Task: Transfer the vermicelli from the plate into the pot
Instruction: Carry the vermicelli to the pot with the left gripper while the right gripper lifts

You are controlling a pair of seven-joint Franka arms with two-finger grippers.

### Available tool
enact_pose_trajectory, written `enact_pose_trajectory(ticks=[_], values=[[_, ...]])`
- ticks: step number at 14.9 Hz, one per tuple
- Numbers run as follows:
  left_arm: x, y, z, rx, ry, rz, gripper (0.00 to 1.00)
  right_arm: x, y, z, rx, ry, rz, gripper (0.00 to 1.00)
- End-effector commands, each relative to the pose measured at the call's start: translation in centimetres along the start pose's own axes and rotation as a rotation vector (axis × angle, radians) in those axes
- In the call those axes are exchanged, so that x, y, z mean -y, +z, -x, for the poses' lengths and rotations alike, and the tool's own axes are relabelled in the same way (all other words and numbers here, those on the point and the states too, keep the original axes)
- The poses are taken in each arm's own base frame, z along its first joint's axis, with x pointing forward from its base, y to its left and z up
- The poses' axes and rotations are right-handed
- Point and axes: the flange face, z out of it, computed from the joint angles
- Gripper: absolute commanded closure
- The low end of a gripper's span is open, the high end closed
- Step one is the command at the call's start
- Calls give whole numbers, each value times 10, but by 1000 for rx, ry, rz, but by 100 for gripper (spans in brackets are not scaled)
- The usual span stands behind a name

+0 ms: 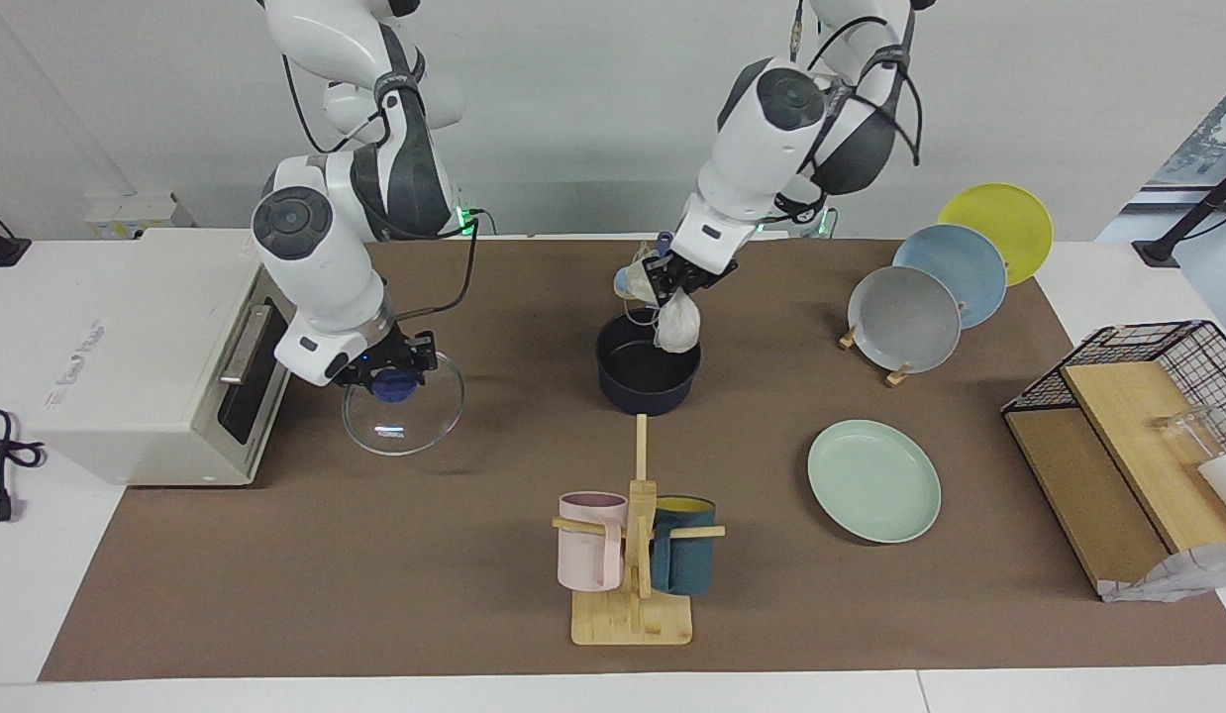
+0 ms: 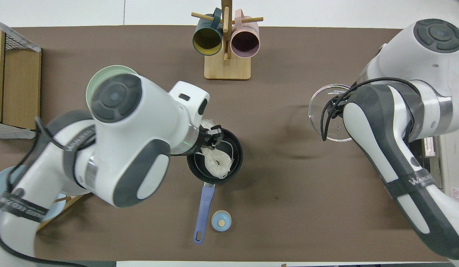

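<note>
Vermicelli (image 1: 678, 325) hangs limp from left gripper (image 1: 669, 287), pinched at its top, over pot (image 1: 648, 374); light, floppy. Right gripper (image 1: 393, 379) clamps lid (image 1: 403, 403) knob, nine o'clock of pot.

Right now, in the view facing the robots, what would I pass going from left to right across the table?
White oven → glass lid → pot → mint-green plate → wire basket.
</note>
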Motion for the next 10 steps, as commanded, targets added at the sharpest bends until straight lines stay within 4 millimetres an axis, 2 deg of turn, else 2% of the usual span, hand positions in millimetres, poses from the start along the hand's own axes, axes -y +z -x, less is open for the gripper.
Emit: enact_pose_trajectory(ticks=[1, 6, 10], values=[[13, 39, 2, 19, -28, 2, 100, 9, -18, 10, -3, -28, -15, 48], [25, 89, -8, -1, -54, 14, 100, 10, -17, 10, -6, -26, -16, 48], [28, 105, -23, -20, -41, 37, 100, 12, -18, 9, -11, -20, -15, 48]])
